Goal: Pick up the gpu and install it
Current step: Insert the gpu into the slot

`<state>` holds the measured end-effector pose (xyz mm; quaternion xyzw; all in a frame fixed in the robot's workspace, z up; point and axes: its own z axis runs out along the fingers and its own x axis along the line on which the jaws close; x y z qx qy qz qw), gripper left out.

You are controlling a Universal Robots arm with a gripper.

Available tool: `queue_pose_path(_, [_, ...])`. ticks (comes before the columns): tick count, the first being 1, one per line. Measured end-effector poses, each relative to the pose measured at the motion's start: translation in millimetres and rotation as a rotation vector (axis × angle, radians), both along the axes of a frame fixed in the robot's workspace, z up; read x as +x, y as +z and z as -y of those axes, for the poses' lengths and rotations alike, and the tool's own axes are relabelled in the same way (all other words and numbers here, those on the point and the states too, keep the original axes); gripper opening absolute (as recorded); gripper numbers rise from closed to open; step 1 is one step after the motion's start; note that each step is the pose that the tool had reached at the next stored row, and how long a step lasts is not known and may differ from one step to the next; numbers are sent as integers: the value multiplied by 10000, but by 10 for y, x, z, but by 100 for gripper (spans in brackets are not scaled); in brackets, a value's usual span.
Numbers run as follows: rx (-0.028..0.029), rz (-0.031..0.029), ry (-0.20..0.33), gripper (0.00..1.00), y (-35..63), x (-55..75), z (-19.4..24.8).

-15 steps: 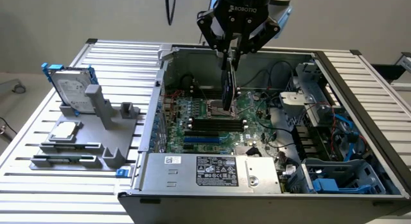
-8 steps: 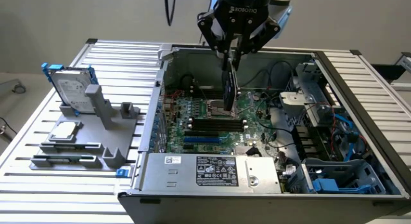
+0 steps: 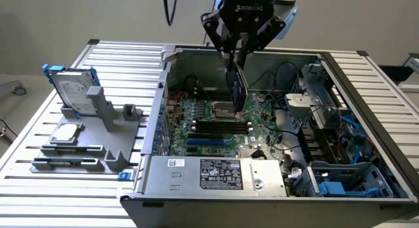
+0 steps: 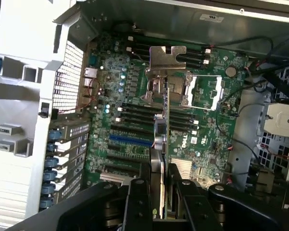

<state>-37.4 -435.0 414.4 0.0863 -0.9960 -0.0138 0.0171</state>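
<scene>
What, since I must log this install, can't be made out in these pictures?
- Exterior view: whether the gpu in the gripper touches the motherboard; lower edge blends into dark parts.
- Wrist view: the slot under the gpu; the card covers it.
- Exterior view: power supply label text, too small.

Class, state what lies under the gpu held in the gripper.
The motherboard, with its CPU socket and black memory slots. The strip directly beneath the gpu is covered.
</scene>
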Motion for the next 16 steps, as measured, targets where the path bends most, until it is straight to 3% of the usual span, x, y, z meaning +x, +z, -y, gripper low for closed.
queue_pose_path(16, [-1, -1, 2900, 26, -88, 1, 0])
